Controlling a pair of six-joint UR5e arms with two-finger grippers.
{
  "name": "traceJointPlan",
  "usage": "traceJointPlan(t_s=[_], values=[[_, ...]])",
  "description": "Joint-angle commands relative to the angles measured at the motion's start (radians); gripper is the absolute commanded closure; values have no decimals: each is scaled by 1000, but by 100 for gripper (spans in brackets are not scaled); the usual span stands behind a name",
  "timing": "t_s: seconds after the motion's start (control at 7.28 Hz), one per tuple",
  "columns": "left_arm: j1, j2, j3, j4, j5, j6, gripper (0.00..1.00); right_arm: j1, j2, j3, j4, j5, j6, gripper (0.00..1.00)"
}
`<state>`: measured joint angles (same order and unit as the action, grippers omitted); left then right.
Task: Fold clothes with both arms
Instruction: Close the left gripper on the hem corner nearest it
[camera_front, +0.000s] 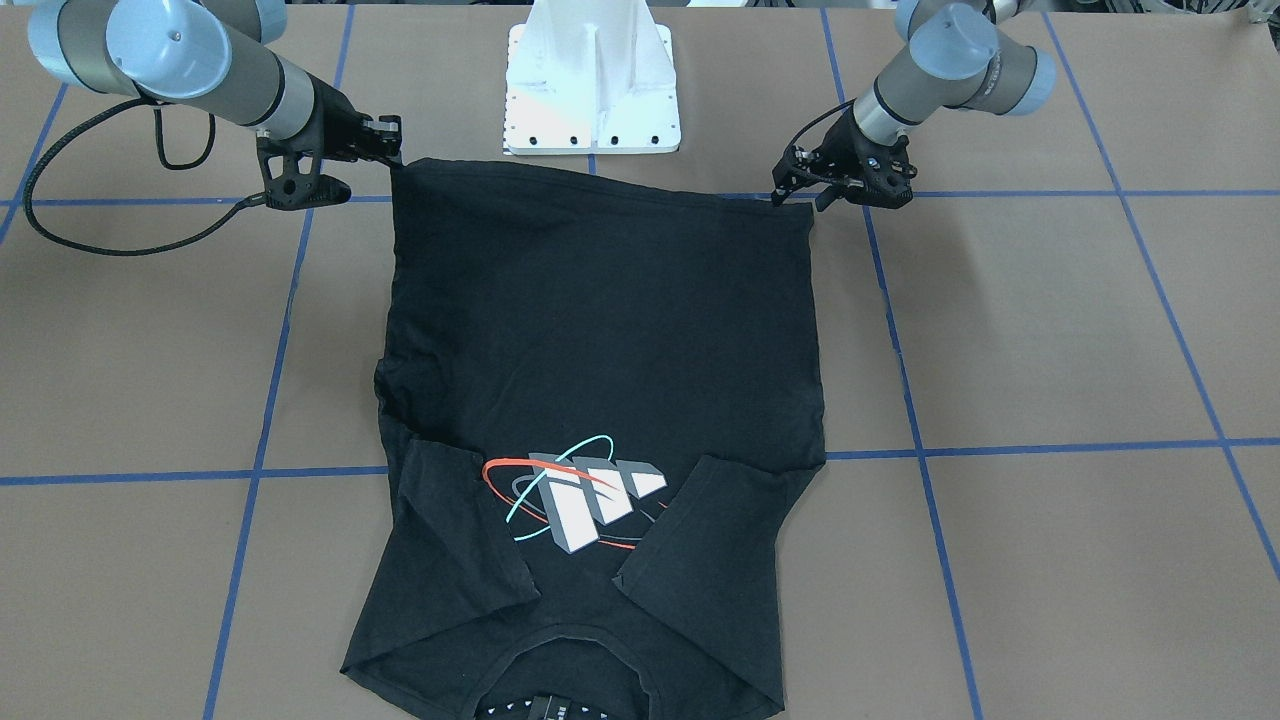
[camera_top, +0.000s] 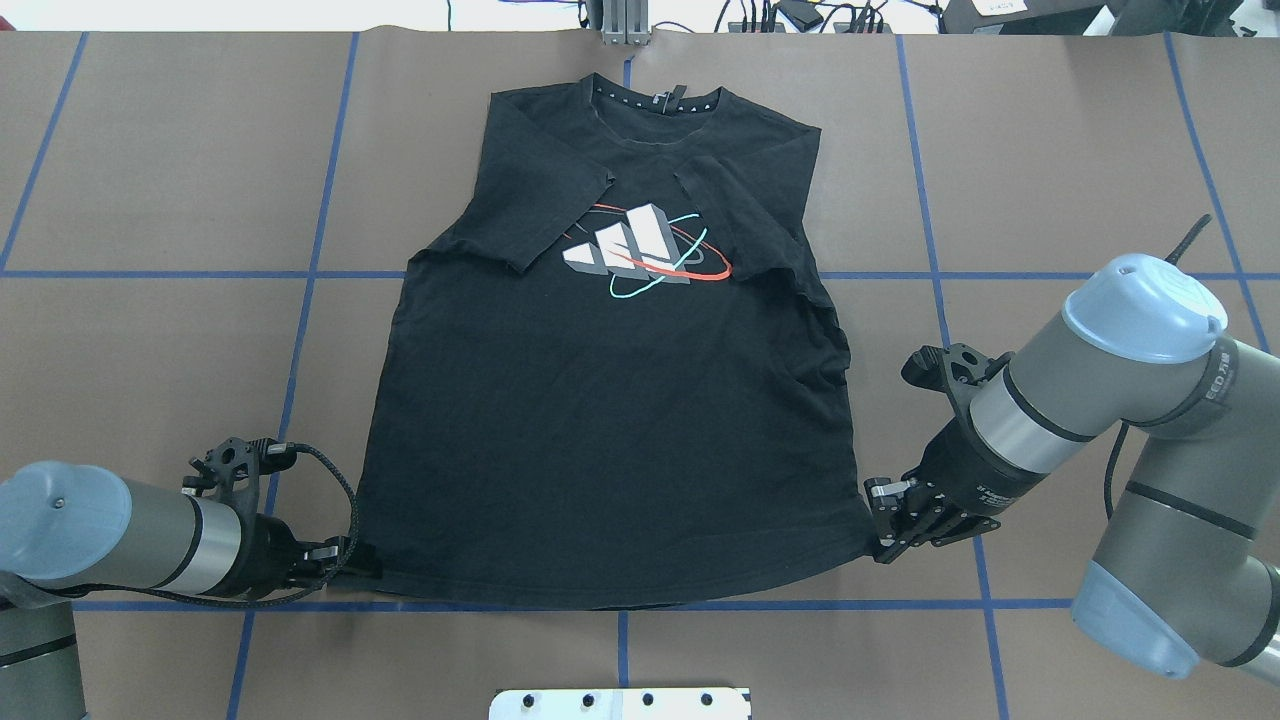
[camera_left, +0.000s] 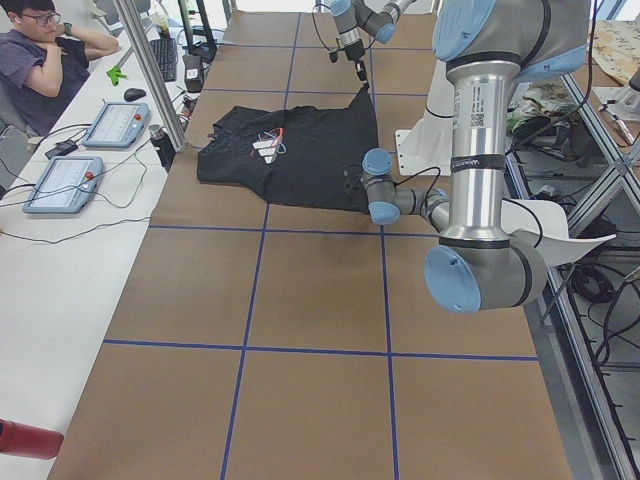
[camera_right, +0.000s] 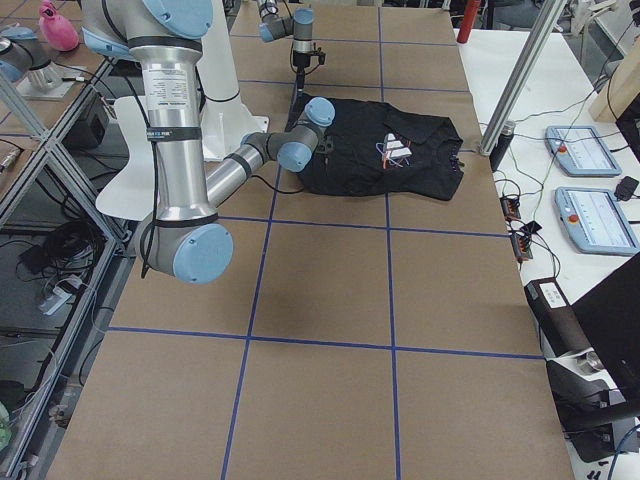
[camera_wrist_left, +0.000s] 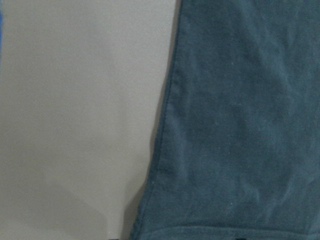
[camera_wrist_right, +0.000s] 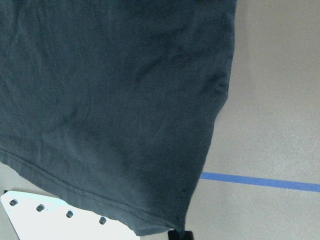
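Note:
The black T-shirt (camera_top: 600, 430) lies face up on the table with its collar away from me. Both sleeves are folded in over the chest print (camera_top: 645, 250). My left gripper (camera_top: 358, 572) is open at the hem corner on my left, low at the table; it also shows in the front-facing view (camera_front: 790, 195). My right gripper (camera_top: 880, 535) is shut on the other hem corner (camera_front: 395, 150) and holds it slightly raised. The left wrist view shows the shirt's side edge (camera_wrist_left: 240, 125). The right wrist view shows the hanging hem (camera_wrist_right: 110, 100).
The white mount plate (camera_front: 592, 90) sits just behind the hem, between the arms. Blue tape lines (camera_top: 300, 300) cross the brown table. An operator (camera_left: 45, 60) sits at a side desk with tablets (camera_left: 60, 185). A red bottle (camera_left: 25, 440) lies near that desk's end.

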<state>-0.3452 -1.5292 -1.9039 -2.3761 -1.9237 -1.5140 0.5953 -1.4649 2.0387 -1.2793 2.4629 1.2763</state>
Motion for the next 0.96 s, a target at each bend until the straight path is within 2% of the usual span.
traceJointPlan(t_s=[0.0,0.82], values=[[2,-2,0,0,0,0,22,3,0,0,0,1,0,100],[6,-12,5,12,2,0,22,15,0,-2,0,14,0,100]])
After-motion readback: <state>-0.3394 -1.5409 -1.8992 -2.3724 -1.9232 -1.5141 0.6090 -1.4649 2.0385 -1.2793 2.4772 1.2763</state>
